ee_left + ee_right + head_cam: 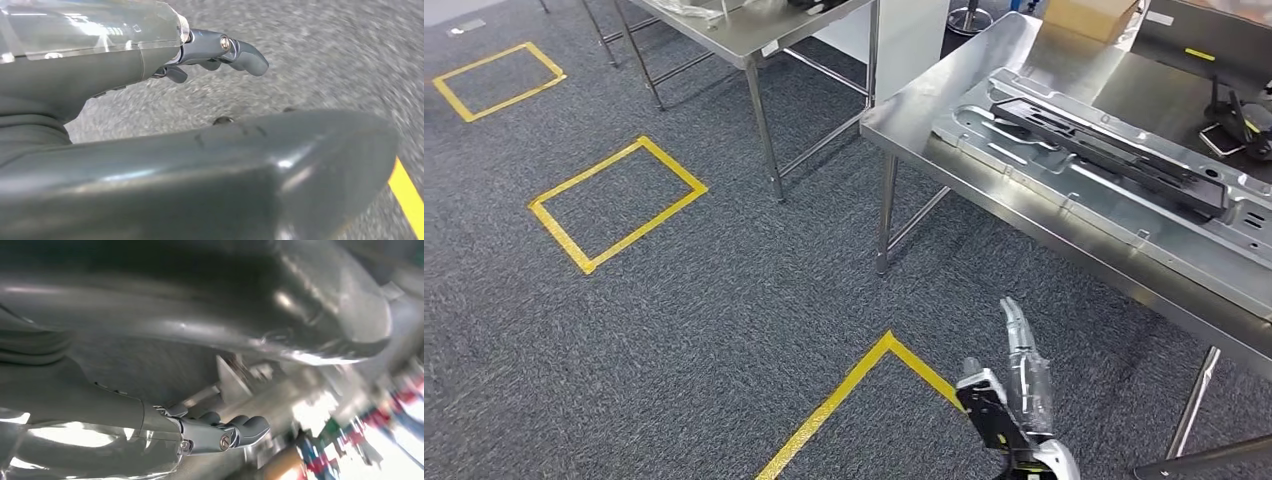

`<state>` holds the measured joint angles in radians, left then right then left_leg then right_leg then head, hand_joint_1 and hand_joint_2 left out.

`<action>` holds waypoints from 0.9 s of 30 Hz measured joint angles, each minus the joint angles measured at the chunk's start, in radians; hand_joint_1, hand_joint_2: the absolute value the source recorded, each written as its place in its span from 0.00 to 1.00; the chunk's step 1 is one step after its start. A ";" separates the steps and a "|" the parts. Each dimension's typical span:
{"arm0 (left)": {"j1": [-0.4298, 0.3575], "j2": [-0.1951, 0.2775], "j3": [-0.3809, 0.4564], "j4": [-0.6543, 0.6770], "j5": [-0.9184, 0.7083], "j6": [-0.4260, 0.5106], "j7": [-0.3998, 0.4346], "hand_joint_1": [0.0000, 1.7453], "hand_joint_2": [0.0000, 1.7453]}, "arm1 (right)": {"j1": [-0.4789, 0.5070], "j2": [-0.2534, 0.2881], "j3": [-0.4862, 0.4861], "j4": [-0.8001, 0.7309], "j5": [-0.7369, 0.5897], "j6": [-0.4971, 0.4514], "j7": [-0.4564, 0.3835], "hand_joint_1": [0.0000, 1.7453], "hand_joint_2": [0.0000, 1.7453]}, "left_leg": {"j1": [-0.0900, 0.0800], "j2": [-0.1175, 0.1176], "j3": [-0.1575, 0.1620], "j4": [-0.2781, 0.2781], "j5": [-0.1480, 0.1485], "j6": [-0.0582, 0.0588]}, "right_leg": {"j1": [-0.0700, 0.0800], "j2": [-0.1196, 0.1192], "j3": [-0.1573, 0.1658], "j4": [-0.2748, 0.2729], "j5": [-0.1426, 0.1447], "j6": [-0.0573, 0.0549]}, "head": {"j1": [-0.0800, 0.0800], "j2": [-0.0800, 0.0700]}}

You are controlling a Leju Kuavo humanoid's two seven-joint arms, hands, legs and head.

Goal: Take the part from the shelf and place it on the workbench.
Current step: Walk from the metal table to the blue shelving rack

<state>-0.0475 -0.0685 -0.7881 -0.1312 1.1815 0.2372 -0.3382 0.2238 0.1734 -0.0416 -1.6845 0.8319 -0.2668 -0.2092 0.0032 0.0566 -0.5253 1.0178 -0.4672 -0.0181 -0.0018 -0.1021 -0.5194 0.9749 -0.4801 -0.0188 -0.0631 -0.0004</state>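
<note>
While the black part (1114,150) lies lengthwise along the workbench (944,100), left hand (1016,385) empty, fingers apart, right hand (150,390) unclear.

The part (1114,150) is a long, dark, narrow metal rail with slots and ridges along its length, lying flat and at a slant on a larger pale stamped metal panel (1064,195) that itself rests flat on the steel worktop (984,70). It lies well apart from the left hand (1014,390), up and to the right of it in the head view, with the worktop's near edge and a stretch of carpet between them. The left hand touches neither part nor worktop, and its fingers are stretched out with nothing in them.
</note>
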 joint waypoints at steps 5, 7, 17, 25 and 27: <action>-0.001 0.006 0.000 0.000 0.009 0.014 0.012 0.00 0.00 | -0.142 -0.026 0.109 0.505 0.163 -0.179 0.061 0.00 0.00 | -0.003 -0.015 0.014 -0.064 0.009 0.040 | 0.002 0.002 -0.004 0.017 -0.008 0.028 | 0.000 0.000; -0.001 0.009 -0.002 0.000 0.010 0.020 0.018 0.00 0.00 | -0.192 -0.033 0.135 0.720 0.171 -0.209 0.082 0.00 0.00 | 0.000 -0.037 0.006 -0.070 0.024 0.051 | -0.004 0.067 -0.045 0.109 -0.070 0.036 | 0.000 0.000; 0.006 0.026 -0.004 0.000 0.012 0.028 0.026 0.00 0.00 | -0.309 -0.054 0.143 1.239 0.123 -0.214 0.090 0.00 0.00 | -0.007 -0.151 -0.050 -0.021 0.034 0.032 | -0.008 0.158 -0.007 0.028 -0.019 0.022 | 0.000 0.000; 0.004 0.050 -0.006 0.001 0.039 0.051 0.056 0.00 0.00 | -0.270 -0.075 0.043 1.414 -0.071 0.043 0.331 0.00 0.00 | 0.006 -0.070 -0.177 0.259 -0.115 -0.007 | -0.009 0.058 -0.006 0.013 -0.007 -0.010 | 0.000 0.000; 0.008 0.059 -0.006 0.001 0.049 0.056 0.084 0.00 0.00 | -0.256 -0.080 0.012 1.434 -0.086 0.056 0.342 0.00 0.00 | 0.013 -0.059 -0.159 0.241 -0.092 -0.013 | -0.010 0.036 -0.007 0.014 -0.009 -0.008 | 0.000 0.000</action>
<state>-0.0391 -0.0095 -0.7939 -0.1301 1.2303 0.2934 -0.2539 -0.0322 0.0936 -0.0294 -0.2509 0.7462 -0.2110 0.1330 0.0159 -0.0029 -0.6842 1.2586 -0.5589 -0.0312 -0.0114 -0.0662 -0.5262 0.9889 -0.4888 -0.0266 -0.0633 -0.0004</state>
